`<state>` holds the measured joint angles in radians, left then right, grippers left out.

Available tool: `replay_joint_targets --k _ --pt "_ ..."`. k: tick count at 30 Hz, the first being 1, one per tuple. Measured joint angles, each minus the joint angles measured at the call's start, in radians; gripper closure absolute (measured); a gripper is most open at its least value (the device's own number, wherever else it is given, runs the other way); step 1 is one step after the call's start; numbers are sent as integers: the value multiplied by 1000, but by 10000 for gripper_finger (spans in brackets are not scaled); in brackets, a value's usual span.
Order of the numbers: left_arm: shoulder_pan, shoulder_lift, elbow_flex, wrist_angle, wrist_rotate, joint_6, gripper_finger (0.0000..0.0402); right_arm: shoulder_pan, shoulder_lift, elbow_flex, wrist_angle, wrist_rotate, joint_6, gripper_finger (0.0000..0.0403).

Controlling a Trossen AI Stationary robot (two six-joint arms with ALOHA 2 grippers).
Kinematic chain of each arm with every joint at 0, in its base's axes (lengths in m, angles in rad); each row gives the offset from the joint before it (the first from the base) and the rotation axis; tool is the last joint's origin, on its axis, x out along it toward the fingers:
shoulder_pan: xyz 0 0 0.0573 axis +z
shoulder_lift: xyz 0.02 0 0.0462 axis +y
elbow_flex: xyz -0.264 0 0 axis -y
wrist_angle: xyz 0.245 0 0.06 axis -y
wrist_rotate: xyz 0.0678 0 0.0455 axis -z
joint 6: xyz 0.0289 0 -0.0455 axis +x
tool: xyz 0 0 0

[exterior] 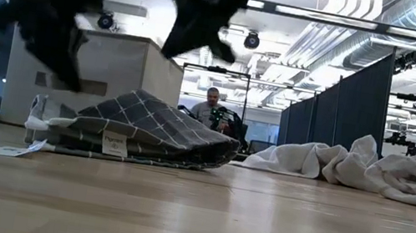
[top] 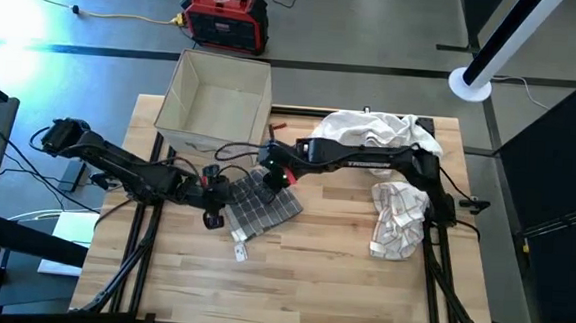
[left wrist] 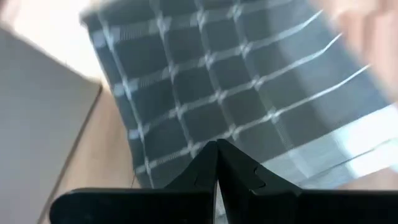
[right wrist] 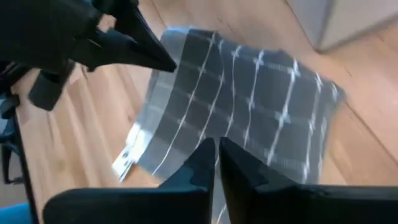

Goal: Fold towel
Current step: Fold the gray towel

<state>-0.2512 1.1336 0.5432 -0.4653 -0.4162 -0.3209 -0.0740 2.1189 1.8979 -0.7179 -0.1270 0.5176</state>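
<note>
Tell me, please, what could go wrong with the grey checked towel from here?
The grey checked towel lies bunched and partly folded, so the fold may end uneven. Its label sticks out at the edge and could stay exposed. The left gripper and right gripper work close together above it and might bump.

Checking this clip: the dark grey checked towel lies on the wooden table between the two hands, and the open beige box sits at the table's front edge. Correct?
Not quite. The high view shows the open beige box at the table's far edge, behind the dark grey checked towel, not at the front. The rest holds.
</note>
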Motion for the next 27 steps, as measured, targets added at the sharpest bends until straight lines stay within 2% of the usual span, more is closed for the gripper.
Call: replay_joint_targets --k 4,10,14,21,24,27 --pt "42 0 -71 67 -8 -51 401 -52 -2 -162 268 -91 -11 400" --pt "69 1 -108 125 25 -49 401 -119 -3 -379 523 -119 -26 402" --pt "69 5 -128 147 50 -44 401 -152 -2 -484 548 -107 -30 403" --pt "69 5 -193 177 71 -157 401 -155 -5 -584 577 -28 -55 403" --pt "69 1 -193 168 97 -173 401 -153 -14 -570 565 -76 -68 403" --pt "69 -10 -139 135 138 -176 401 -144 -71 -542 555 -111 -73 403"
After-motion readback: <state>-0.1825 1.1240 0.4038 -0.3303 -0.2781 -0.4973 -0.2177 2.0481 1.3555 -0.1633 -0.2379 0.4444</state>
